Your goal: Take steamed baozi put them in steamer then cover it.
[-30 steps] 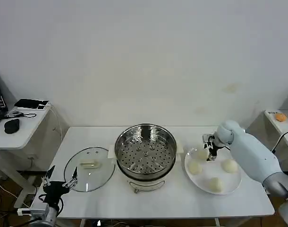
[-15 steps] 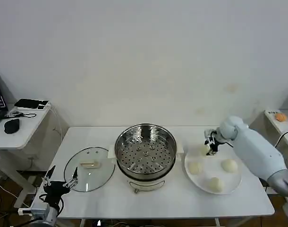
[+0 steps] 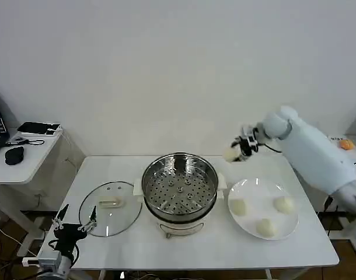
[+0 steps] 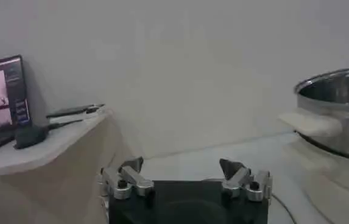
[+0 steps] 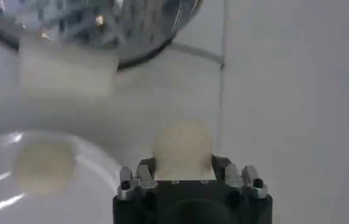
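White table (image 3: 131,245) against bare wall (image 3: 166,70)

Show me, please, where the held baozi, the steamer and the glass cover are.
held baozi (image 3: 230,153), head view, its rounded side
steamer (image 3: 180,185), head view, perforated tray centre
glass cover (image 3: 110,203), head view, cream bar handle

A smooth white shell with a rounded, ball-like wrist joint is seen on the right arm, above the plate (image 3: 290,220). The right gripper (image 3: 241,148) is built of black parts with silver metal fittings. The left gripper (image 3: 73,223), beside the cover (image 3: 110,208), has a black block base and silver fingers (image 4: 124,180) fastened by dark round screws.
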Robot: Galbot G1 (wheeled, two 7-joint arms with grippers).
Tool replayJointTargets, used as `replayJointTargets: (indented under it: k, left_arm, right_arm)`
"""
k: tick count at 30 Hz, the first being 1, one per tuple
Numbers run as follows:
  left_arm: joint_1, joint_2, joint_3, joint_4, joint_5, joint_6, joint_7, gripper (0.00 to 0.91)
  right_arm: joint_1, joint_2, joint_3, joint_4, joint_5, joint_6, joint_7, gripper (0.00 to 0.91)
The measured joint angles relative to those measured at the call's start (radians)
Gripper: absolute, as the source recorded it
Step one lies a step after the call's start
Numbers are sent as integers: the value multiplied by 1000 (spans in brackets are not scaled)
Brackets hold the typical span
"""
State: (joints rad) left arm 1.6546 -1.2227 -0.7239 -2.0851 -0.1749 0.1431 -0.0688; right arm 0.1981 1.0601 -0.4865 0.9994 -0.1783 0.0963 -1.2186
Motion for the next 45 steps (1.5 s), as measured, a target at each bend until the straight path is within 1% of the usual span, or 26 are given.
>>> replayJointTargets:
  k: [4, 9, 13, 17, 23, 25, 31, 37, 45]
  left_arm:
    - [7, 3, -9, -6, 0, 1, 0, 907]
    - [16, 2, -19, -7, 3, 1, 1, 907]
    - [21, -2, -20, -7, 7, 1, 1, 907]
    - [24, -5, -20, -10, 10, 2, 2, 907]
    - [31, -13, -20, -9, 13, 1, 1, 907]
    - [31, -16, -20, -10, 13, 1, 1, 907]
    - [31, -21, -20, -13, 11, 1, 0, 907]
    - [29, -28, -18, -10, 10, 1, 1, 907]
    - [35, -33, -24, -8, 9, 0, 0, 907]
  right_arm:
    - [24, 61, -3, -27, -7, 123, -22, 645]
    - [53, 103, -30, -13, -44, 244, -42, 645]
    - [68, 128, -71, 33, -93, 323, -54, 645]
    - [73, 148, -109, 87, -164, 381, -61, 655]
    - [75, 166, -159, 144, -240, 433, -69, 645]
    - [74, 174, -173, 152, -256, 443, -70, 655]
    - [56, 199, -199, 159, -298, 465, -69, 645]
    - [35, 228, -210, 138, -318, 481, -53, 655]
    - [16, 257, -214, 72, -336, 498, -26, 655]
